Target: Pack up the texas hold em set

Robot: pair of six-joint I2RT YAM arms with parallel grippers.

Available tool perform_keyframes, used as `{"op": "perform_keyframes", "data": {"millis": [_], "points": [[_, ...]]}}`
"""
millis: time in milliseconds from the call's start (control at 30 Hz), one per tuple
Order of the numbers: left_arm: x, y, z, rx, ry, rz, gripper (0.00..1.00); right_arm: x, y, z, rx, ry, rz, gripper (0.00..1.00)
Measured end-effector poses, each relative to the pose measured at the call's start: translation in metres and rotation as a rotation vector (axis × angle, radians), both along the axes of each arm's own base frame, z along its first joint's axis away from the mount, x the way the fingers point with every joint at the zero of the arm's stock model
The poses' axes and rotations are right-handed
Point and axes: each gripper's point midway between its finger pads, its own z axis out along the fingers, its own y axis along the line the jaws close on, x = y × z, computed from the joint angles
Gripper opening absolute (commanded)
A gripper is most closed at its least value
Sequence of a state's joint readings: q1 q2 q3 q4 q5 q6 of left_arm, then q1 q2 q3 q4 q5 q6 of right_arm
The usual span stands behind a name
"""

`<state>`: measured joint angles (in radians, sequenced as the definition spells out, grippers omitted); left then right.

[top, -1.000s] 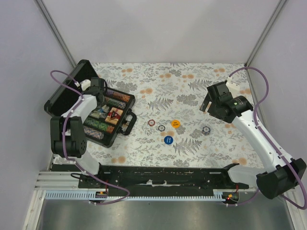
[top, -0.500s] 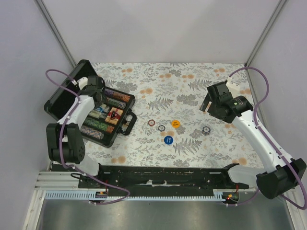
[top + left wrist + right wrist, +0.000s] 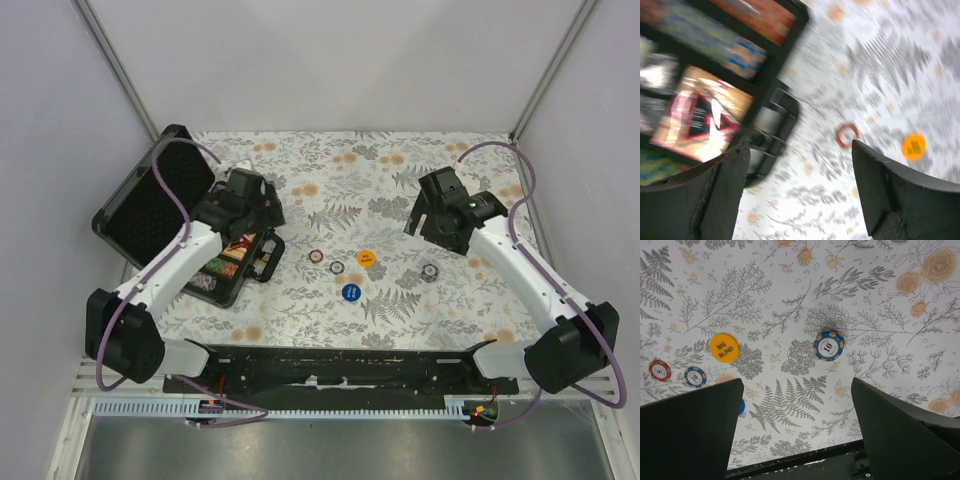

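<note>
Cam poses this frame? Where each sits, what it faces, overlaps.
Top external: fixed high behind, looking down at the table; left arm and right arm show.
Left wrist: on the left arm, facing down at the case rim and handle; left claw frames it.
Right wrist: on the right arm, facing down at loose chips; right claw shows.
Shared: orange button, all three.

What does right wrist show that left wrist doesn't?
Right wrist only: a blue-and-orange 10 chip, a smaller blue 10 chip, and legible BIG BLIND lettering on the orange button. Left wrist only: the open black case, its handle, chip rows and the card box with a red-edged triangle, all motion-blurred. Both: the orange button, the red chip and the floral tablecloth.
</note>
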<state>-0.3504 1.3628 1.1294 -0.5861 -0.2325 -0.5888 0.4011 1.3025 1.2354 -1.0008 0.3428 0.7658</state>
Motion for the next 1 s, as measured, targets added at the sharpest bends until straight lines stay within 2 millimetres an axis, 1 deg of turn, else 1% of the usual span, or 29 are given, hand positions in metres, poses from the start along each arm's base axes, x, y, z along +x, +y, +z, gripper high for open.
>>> {"op": "perform_keyframes", "data": {"millis": [33, 133, 233, 367, 400, 467, 533, 600, 667, 767, 833, 900, 1000], "points": [[-0.008, -0.022, -0.005, -0.002, 0.008, -0.073, 0.88, 0.001, 0.002, -0.005, -0.002, 0.022, 0.014, 0.97], [-0.031, -0.072, -0.018, -0.011, 0.045, -0.239, 0.87, 0.002, 0.008, -0.019, -0.009, 0.076, 0.051, 0.98], [-0.056, -0.114, -0.035, -0.011, 0.075, -0.381, 0.88, 0.002, 0.012, -0.024, -0.009, 0.104, 0.086, 0.98], [-0.097, -0.155, -0.066, 0.022, 0.144, -0.533, 0.88, 0.002, 0.009, -0.023, -0.018, 0.107, 0.111, 0.98], [-0.11, -0.167, -0.076, 0.031, 0.168, -0.568, 0.88, 0.001, 0.006, -0.022, -0.024, 0.108, 0.111, 0.98], [-0.128, -0.183, -0.092, 0.051, 0.202, -0.616, 0.88, 0.001, -0.003, -0.019, -0.033, 0.1, 0.098, 0.98], [-0.143, -0.195, -0.108, 0.077, 0.234, -0.657, 0.89, -0.001, -0.016, -0.015, -0.036, 0.085, 0.069, 0.98], [-0.155, -0.202, -0.122, 0.114, 0.262, -0.689, 0.9, -0.006, -0.027, -0.011, -0.038, 0.073, 0.039, 0.98], [-0.158, -0.208, -0.133, 0.144, 0.275, -0.701, 0.9, -0.011, -0.035, -0.006, -0.036, 0.058, 0.01, 0.98], [-0.154, -0.214, -0.141, 0.17, 0.281, -0.7, 0.9, -0.018, -0.038, 0.001, -0.024, 0.043, -0.003, 0.98], [-0.148, -0.219, -0.145, 0.189, 0.274, -0.69, 0.9, -0.021, -0.038, 0.002, -0.014, 0.036, -0.011, 0.98], [-0.144, -0.221, -0.15, 0.21, 0.269, -0.683, 0.89, -0.023, -0.038, 0.001, -0.011, 0.041, -0.017, 0.98], [-0.138, -0.227, -0.15, 0.22, 0.255, -0.675, 0.87, -0.028, -0.039, -0.003, -0.009, 0.053, -0.022, 0.98]]}}
